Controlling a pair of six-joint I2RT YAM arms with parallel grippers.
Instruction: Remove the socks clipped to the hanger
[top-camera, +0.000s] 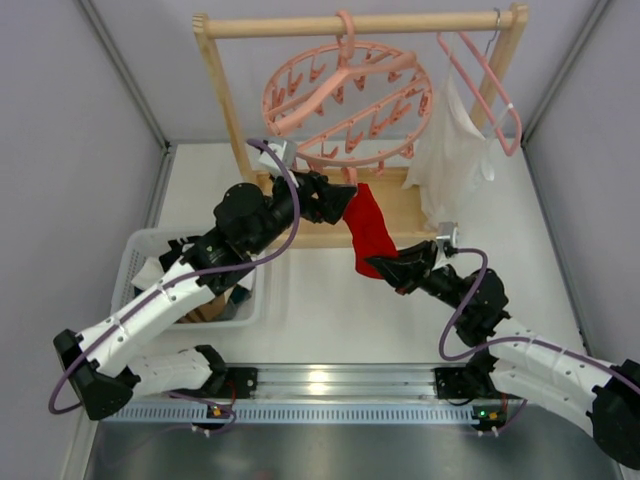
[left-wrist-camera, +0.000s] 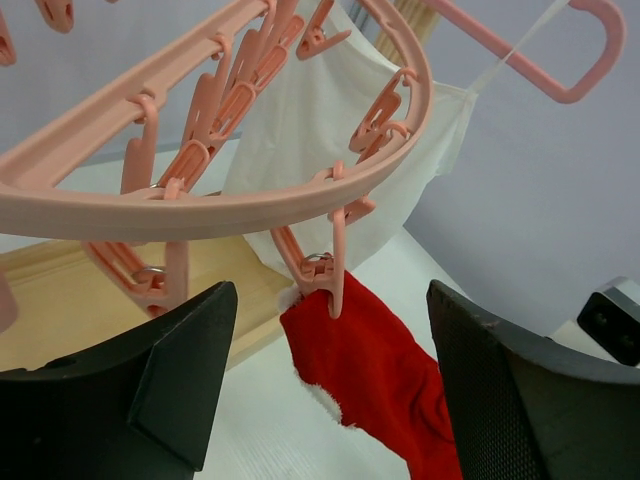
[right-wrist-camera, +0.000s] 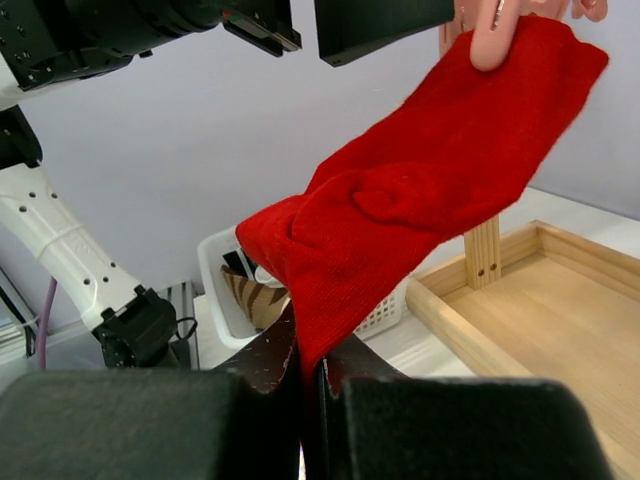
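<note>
So right now I'm looking at one red sock (top-camera: 370, 228) hanging from a clip (left-wrist-camera: 330, 275) on the near edge of the round pink hanger (top-camera: 345, 105), which is hooked over the wooden rack (top-camera: 360, 22) at the back of the bench (top-camera: 320, 310).

The right tool (top-camera: 385, 267) is pinching the sock's lower end. In its wrist view the fingers are pressing tight together with red fabric squeezed between them. The sock is stretching at a slant from the clip down to that grip.

The left tool (top-camera: 335, 197) is sitting up by the clip with its jaws spread wide and nothing in them. One finger is showing on each side of the sock's top in its wrist view.

The white basket (top-camera: 140, 250) is sitting on the left with something striped inside. It could be another sock, but I honestly can't tell. A white cloth (top-camera: 450, 150) is dangling off the plain coat hanger (top-camera: 480, 90) on the right.
</note>
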